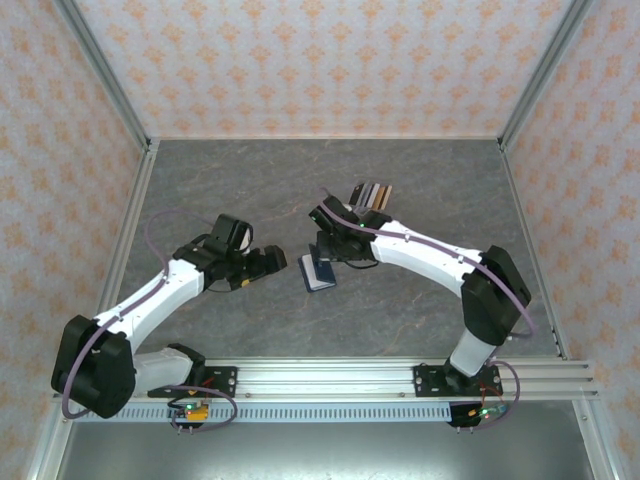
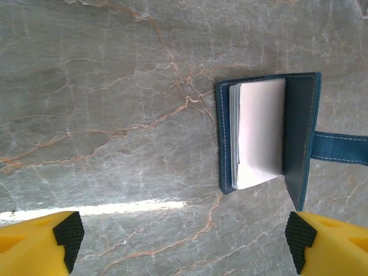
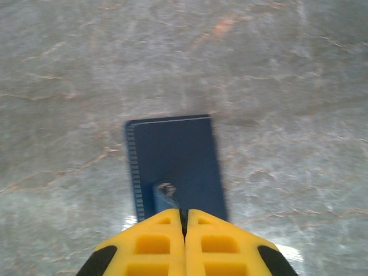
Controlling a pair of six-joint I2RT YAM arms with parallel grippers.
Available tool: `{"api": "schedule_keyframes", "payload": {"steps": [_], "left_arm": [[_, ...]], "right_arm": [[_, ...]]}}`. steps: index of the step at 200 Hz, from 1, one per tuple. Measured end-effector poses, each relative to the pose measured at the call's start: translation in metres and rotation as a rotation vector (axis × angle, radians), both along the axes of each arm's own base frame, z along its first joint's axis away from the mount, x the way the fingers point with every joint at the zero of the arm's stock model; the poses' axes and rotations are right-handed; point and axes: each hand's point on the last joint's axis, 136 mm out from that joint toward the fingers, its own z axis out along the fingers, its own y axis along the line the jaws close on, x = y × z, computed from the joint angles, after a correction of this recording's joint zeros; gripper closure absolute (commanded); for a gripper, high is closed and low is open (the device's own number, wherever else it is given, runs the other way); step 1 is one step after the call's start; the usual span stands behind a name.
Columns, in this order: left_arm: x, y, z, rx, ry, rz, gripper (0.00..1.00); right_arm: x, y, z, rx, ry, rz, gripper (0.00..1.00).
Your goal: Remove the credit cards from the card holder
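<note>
Grey marbled counter (image 1: 420,180), patterned walls on three sides. Left gripper (image 1: 272,262) sits left of centre, jaws spread wide and holding nothing, near the card holder (image 1: 320,272) but not touching it. Card holder lies at centre, to the right of that gripper, open, with white inserts (image 2: 261,132) showing inside. Right gripper (image 3: 185,221) is closed tight, pinching the holder's tab (image 3: 165,195). Farther back, a striped stack (image 1: 373,192) rests on the counter.

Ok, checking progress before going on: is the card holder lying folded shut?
No, in the left wrist view the card holder lies open on the table, with a pale stack showing inside it.
</note>
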Motion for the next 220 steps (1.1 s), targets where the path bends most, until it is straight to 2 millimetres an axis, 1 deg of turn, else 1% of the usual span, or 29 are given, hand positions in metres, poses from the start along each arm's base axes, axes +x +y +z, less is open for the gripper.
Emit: {"api": "schedule_keyframes", "payload": {"steps": [26,41,50,56,61,72,86,103,130,143,167,180,192,209,220], "left_arm": [[0.004,-0.012,-0.002,-0.031,-0.001,-0.017,0.17],[0.003,-0.027,-0.004,-0.049,-0.003,-0.048,0.23],[0.002,-0.037,-0.006,-0.055,0.002,-0.068,0.29],[0.002,-0.043,-0.007,-0.057,0.004,-0.080,0.37],[0.001,-0.048,-0.008,-0.057,0.004,-0.097,0.41],[0.003,-0.058,-0.009,-0.062,0.009,-0.114,0.47],[0.010,-0.070,-0.010,-0.075,0.008,-0.126,0.54],[0.025,-0.083,-0.009,-0.084,0.000,-0.134,0.59],[0.047,-0.108,-0.008,-0.097,-0.017,-0.163,0.69],[0.053,-0.122,-0.010,-0.099,-0.018,-0.186,0.75],[0.059,-0.147,-0.021,-0.090,-0.001,-0.230,0.83],[0.060,-0.157,-0.028,-0.084,0.013,-0.245,0.87],[0.061,-0.164,-0.036,-0.079,0.029,-0.257,0.87],[0.062,-0.170,-0.046,-0.072,0.049,-0.265,0.88],[0.064,-0.173,-0.051,-0.070,0.058,-0.268,0.88]], "right_arm": [[0.003,-0.025,-0.011,-0.035,0.014,-0.048,0.94],[0.003,-0.035,-0.018,-0.054,0.024,-0.067,0.94],[0.003,-0.040,-0.022,-0.064,0.033,-0.074,0.94],[0.002,-0.042,-0.025,-0.069,0.039,-0.078,0.94],[0.001,-0.045,-0.028,-0.074,0.044,-0.083,0.94],[0.000,-0.050,-0.033,-0.086,0.055,-0.090,0.94],[-0.001,-0.057,-0.039,-0.098,0.069,-0.102,0.94],[-0.001,-0.064,-0.043,-0.107,0.078,-0.116,0.94],[0.002,-0.067,-0.045,-0.108,0.071,-0.126,0.94],[0.003,-0.067,-0.046,-0.102,0.067,-0.128,0.94],[0.004,-0.071,-0.052,-0.091,0.074,-0.139,0.93],[0.005,-0.073,-0.055,-0.081,0.082,-0.145,0.90],[0.006,-0.075,-0.057,-0.071,0.088,-0.152,0.83],[0.007,-0.076,-0.060,-0.059,0.095,-0.146,0.72],[0.007,-0.077,-0.060,-0.053,0.100,-0.142,0.68]]}}
